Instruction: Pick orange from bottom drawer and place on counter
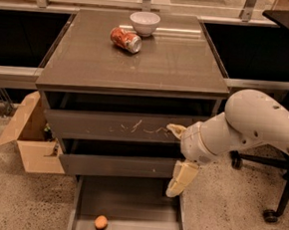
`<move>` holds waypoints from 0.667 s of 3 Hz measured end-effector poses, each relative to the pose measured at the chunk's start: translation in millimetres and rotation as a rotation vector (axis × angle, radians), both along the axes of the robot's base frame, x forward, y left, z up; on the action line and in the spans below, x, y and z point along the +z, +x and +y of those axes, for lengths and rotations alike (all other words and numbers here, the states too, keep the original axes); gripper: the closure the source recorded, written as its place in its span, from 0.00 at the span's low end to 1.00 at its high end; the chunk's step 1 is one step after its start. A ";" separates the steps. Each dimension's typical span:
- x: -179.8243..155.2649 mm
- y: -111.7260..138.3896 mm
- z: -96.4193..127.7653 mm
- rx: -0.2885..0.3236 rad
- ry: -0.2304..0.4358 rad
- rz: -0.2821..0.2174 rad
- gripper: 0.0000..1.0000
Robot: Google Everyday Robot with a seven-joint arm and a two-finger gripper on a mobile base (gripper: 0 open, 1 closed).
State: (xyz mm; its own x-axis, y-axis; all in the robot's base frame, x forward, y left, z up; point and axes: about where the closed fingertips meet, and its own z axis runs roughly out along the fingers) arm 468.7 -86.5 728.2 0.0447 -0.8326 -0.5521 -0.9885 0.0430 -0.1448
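The orange (101, 222) lies on the floor of the bottom drawer (132, 206), which is pulled out, near its front left. The counter (148, 67) is the glossy grey-brown top of the cabinet. My gripper (177, 157) hangs in front of the cabinet's right side, level with the middle drawer, above and to the right of the orange. Its two cream fingers (180, 178) are spread apart and hold nothing.
A crushed red soda can (125, 39) and a white bowl (145, 22) sit at the back of the counter. The white-scratched drawer front (128, 127) is just left of the gripper. An open cardboard box (30, 140) stands at the left, an office chair base (278, 197) at the right.
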 end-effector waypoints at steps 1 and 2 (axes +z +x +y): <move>0.0 0.0 0.0 0.000 0.000 0.000 0.00; -16.7 -0.8 8.0 0.032 0.020 0.012 0.00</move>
